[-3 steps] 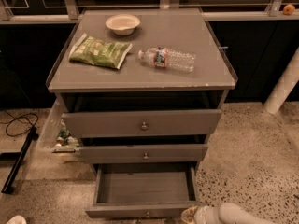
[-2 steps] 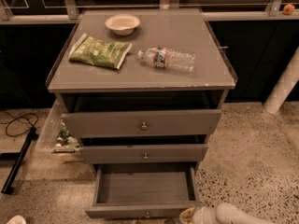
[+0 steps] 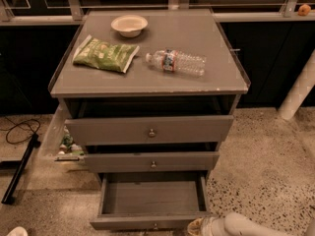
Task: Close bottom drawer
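Observation:
The grey cabinet (image 3: pixel 147 82) has three drawers. The bottom drawer (image 3: pixel 150 222) is pulled far out and its empty inside shows; its slim front runs along the lower edge of the view, with the small knob (image 3: pixel 155 225) just visible. The middle drawer (image 3: pixel 151 161) and the top drawer (image 3: pixel 150 130) stand slightly out. My gripper (image 3: pixel 197 226) is at the bottom edge, in front of the right end of the bottom drawer's front, on a white arm (image 3: pixel 241 226).
On the cabinet top lie a green snack bag (image 3: pixel 105 54), a white bowl (image 3: pixel 129 25) and a plastic water bottle (image 3: pixel 176 62). A clear side bin with small items (image 3: pixel 65 142) hangs at the left. A black cable and stand (image 3: pixel 19 166) lie on the floor left. A white post (image 3: pixel 298 90) stands at right.

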Controlling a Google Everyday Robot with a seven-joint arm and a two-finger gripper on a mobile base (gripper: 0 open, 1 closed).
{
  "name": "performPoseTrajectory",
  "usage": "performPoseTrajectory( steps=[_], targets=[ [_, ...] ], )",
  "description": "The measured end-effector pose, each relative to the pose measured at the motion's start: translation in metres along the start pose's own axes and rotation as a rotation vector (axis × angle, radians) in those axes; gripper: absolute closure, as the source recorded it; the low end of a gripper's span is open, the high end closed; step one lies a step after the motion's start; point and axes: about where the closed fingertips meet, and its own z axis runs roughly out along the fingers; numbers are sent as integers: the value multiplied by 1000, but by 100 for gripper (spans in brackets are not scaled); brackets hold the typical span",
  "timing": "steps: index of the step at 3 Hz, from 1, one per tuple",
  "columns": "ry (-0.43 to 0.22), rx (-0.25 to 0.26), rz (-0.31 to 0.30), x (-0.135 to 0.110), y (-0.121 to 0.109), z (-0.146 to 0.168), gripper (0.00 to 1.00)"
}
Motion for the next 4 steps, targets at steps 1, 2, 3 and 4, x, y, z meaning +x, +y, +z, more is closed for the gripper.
performPoseTrajectory(
  steps=[1, 2, 3, 4],
  targets=[
    [0, 0, 0, 0, 0, 0, 57],
    [0, 0, 0, 0, 0, 0, 34],
    [0, 0, -1, 0, 0, 0, 11],
    [-21, -2, -33, -8, -6, 7, 0]
  ],
)
